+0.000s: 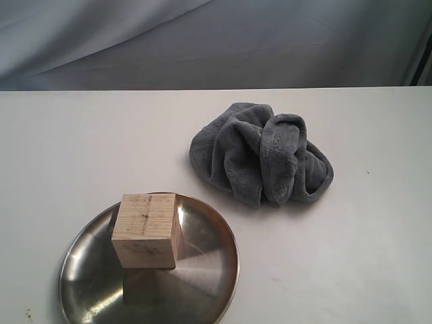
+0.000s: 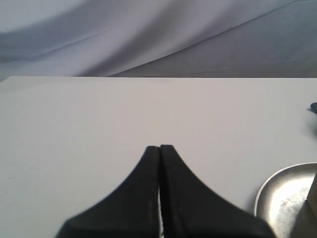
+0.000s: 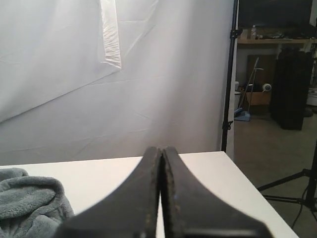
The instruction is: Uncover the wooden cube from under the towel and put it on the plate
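The wooden cube (image 1: 145,229) is seen standing on the plate (image 1: 209,270), toward its left side in the exterior view. The plate's near rim is cut off by that view's lower edge. The towel (image 1: 260,152) is left bunched on the white surface (image 1: 61,148), apart from the plate, its inner folds lost in shadow. The left gripper (image 2: 159,148) and right gripper (image 3: 162,148) are each shown pressed together with nothing pinched.

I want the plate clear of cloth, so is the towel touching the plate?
Apart. The exterior view shows a strip of bare white table between the towel and the plate.
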{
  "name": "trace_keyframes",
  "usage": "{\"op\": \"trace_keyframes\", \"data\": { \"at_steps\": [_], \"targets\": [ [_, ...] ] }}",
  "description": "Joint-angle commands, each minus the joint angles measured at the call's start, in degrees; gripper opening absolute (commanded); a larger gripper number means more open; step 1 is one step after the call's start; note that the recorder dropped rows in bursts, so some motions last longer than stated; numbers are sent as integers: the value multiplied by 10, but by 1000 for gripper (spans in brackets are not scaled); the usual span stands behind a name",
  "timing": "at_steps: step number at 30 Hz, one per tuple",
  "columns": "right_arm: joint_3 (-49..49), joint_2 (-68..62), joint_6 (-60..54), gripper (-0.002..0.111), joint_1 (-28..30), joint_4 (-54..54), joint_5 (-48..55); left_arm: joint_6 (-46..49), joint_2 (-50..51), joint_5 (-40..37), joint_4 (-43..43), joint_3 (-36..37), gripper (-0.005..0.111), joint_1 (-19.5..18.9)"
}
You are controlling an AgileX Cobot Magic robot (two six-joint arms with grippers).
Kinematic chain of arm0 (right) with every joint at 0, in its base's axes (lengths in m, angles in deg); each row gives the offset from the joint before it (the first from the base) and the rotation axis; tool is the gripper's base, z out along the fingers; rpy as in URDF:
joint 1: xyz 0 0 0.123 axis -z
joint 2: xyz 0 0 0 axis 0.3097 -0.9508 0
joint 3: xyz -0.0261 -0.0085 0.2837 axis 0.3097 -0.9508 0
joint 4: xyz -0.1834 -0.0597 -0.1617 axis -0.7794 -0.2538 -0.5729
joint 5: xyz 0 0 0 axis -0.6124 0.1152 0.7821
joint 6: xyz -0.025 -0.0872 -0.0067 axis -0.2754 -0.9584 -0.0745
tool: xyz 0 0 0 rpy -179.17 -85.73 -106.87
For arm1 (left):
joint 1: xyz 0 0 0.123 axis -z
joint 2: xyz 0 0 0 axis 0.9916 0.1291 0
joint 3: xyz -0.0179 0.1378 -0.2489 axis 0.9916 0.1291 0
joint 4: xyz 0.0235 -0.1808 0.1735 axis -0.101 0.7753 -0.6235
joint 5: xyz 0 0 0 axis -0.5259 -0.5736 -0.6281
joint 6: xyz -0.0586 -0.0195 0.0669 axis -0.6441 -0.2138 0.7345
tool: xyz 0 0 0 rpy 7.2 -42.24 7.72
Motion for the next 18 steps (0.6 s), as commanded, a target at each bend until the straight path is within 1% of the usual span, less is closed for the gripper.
{"op": "trace_keyframes", "data": {
  "at_steps": [1, 5, 12, 15, 18],
  "targets": [
    [-5, 5, 24, 0, 4, 5, 0, -2, -2, 6, 3, 0, 1, 3],
    [-9, 5, 38, 0, 4, 5, 2, -2, -2, 6, 3, 0, 1, 3],
    [-52, 5, 33, 0, 4, 19, -31, -2, -2, 6, 3, 0, 1, 3],
    [-52, 5, -18, 0, 4, 72, -33, -2, -2, 6, 3, 0, 1, 3],
    [-52, 5, -92, 0, 4, 134, -33, -2, -2, 6, 3, 0, 1, 3]
  ]
}}
